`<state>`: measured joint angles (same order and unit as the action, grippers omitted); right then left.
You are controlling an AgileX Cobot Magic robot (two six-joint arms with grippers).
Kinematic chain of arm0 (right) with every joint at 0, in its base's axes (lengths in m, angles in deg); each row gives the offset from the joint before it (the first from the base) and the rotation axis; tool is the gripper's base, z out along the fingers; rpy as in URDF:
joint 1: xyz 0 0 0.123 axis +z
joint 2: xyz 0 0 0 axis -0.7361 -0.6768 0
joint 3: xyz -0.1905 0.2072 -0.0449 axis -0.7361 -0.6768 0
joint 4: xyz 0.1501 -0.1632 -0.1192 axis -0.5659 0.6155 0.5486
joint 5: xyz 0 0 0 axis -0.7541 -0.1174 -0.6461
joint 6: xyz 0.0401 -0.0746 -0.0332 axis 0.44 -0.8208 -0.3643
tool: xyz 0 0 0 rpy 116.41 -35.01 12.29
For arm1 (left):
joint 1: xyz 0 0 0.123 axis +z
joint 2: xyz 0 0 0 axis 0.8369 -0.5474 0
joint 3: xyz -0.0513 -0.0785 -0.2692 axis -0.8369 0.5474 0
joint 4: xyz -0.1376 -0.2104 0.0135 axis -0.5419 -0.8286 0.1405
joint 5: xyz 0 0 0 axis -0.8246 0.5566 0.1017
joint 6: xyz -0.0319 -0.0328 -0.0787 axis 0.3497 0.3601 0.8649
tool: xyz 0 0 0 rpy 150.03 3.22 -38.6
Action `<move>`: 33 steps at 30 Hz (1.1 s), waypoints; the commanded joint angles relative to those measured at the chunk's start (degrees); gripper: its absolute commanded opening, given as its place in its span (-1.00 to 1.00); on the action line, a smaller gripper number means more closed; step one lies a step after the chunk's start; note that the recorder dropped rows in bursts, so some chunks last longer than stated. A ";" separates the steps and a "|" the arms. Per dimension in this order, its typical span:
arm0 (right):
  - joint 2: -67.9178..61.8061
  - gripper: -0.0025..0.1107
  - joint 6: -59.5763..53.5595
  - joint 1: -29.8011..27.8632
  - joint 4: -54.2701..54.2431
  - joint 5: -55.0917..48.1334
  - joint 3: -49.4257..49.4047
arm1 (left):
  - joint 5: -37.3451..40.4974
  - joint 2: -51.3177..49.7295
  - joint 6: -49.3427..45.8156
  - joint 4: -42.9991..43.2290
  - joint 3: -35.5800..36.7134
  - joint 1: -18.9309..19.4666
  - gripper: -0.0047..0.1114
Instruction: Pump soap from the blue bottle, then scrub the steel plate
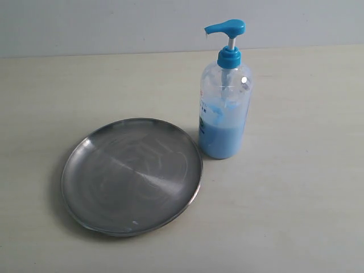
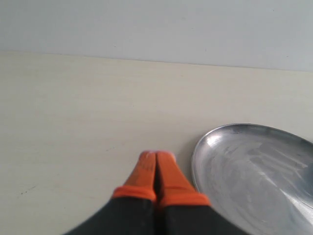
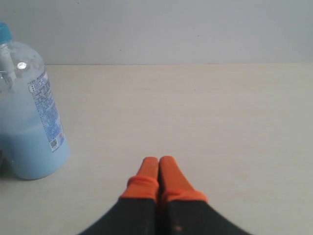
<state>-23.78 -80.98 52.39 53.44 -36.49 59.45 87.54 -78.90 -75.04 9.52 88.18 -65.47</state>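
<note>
The blue bottle (image 1: 224, 94) stands upright on the table, its blue pump head (image 1: 226, 27) pointing left, with light blue soap (image 1: 220, 139) filling its lower part. The steel plate (image 1: 132, 174) lies just left of it, close to the bottle's base, with swirl marks and a tiny pale speck near its front rim. Neither gripper shows in the exterior view. My left gripper (image 2: 156, 155) is shut and empty, its orange fingertips beside the steel plate's rim (image 2: 195, 156). My right gripper (image 3: 159, 160) is shut and empty, off to the side of the blue bottle (image 3: 29, 122).
The pale beige table (image 1: 296, 205) ends at a light grey wall (image 1: 114, 23) behind the bottle.
</note>
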 commanded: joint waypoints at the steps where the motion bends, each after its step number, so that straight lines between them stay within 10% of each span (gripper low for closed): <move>1: -3.85 -0.96 -0.09 -0.27 0.12 0.69 3.36 | -0.33 0.32 -0.11 0.23 0.17 0.16 -0.92; 33: -29.91 -0.96 -0.09 -0.27 0.12 10.21 21.03 | -0.33 0.32 -0.11 0.23 0.17 0.16 -0.92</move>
<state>-52.03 -80.98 52.39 53.44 -27.56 79.22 87.54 -78.90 -75.04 9.52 88.18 -65.47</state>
